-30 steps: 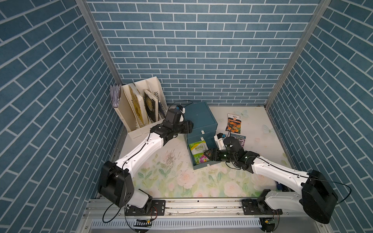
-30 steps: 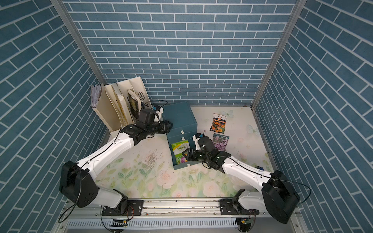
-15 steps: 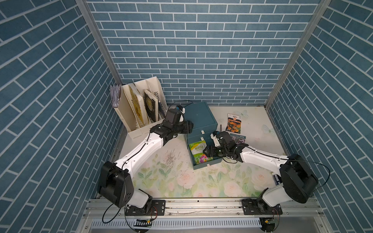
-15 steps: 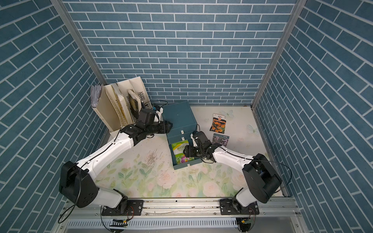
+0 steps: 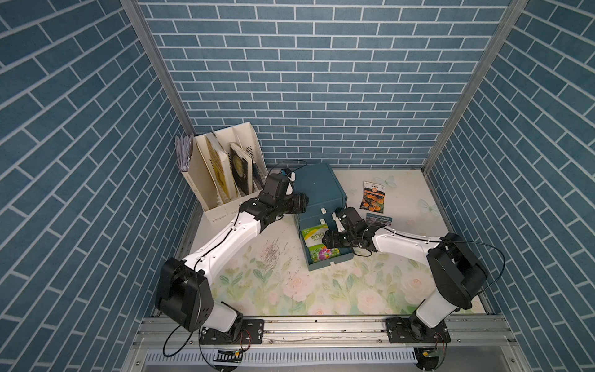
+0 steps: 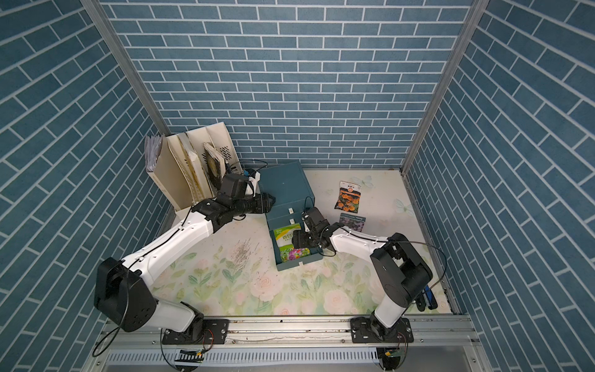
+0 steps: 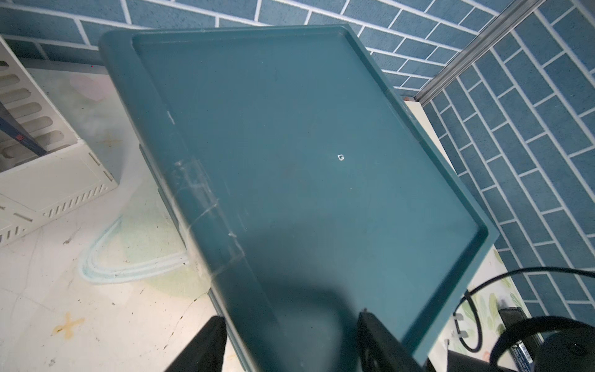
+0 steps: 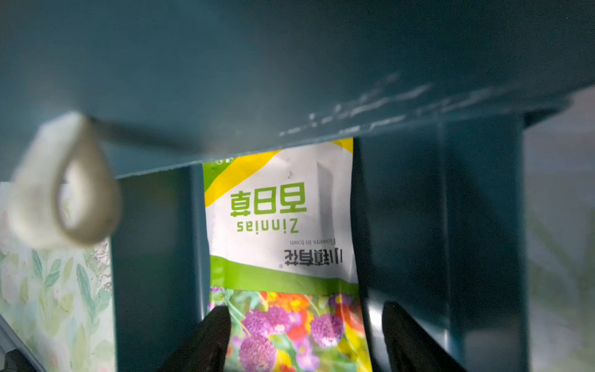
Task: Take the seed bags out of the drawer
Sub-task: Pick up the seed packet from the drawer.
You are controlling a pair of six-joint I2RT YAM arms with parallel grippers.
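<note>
Seed bags [image 5: 314, 235] [image 5: 373, 200] [image 5: 381, 219]: three (each different print). Arms [image 5: 231, 235] [image 5: 402, 243]: two. Cabinet [image 5: 317, 183]: one. Drawers [image 5: 331, 259]: three (one open). White pull tabs [image 8: 64, 180]: three (one per drawer). File holder [image 5: 225, 214]: one. Books [image 5: 219, 170] [image 5: 242, 167]: two (yellow, dark). Paper bundle [image 5: 183, 154]: one. Base rail [image 5: 322, 325]: one.

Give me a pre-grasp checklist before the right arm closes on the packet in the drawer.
1. Drawer pulled open: ok.
2. Green-white packet lying in it, face exposed: ok.
3. Right gripper open, fingers straddling the packet: ok.
4. Fingers low enough to touch the packet: cannot tell.
5. Left gripper at the cabinet, firm hold: cannot tell.
6. Orange-bloom packet and purple-bloom packet already out on the table: ok.
</note>
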